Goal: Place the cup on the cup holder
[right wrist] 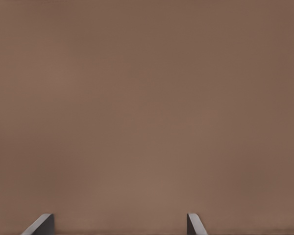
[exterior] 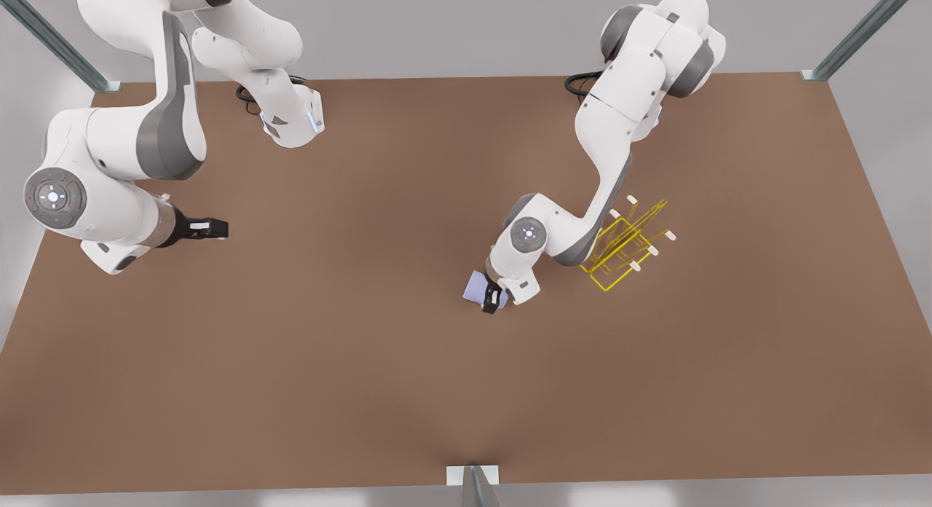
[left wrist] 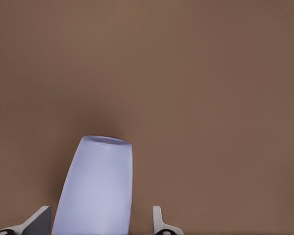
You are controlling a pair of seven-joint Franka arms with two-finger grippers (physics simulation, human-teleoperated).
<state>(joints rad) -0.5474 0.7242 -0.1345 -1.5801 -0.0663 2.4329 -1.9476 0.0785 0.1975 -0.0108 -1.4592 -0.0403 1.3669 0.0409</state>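
Note:
The lavender-blue cup (exterior: 477, 287) is near the table's middle in the front view, just to the left of the yellow wire cup holder (exterior: 625, 250). My left gripper (exterior: 490, 301) is open around the cup. In the left wrist view the cup (left wrist: 98, 186) stands tilted between the two fingertips (left wrist: 39, 223), its far end pointing out over the bare table. The arm's elbow hides part of the holder. My right gripper (exterior: 217, 228) waits open at the front view's left; its fingertips (right wrist: 43, 224) have nothing between them.
The brown table (exterior: 364, 361) is bare apart from the cup and holder. The holder's white-capped prongs (exterior: 670, 236) point toward the front view's right. Metal frame posts (exterior: 477, 485) stand at the table's corners and front edge.

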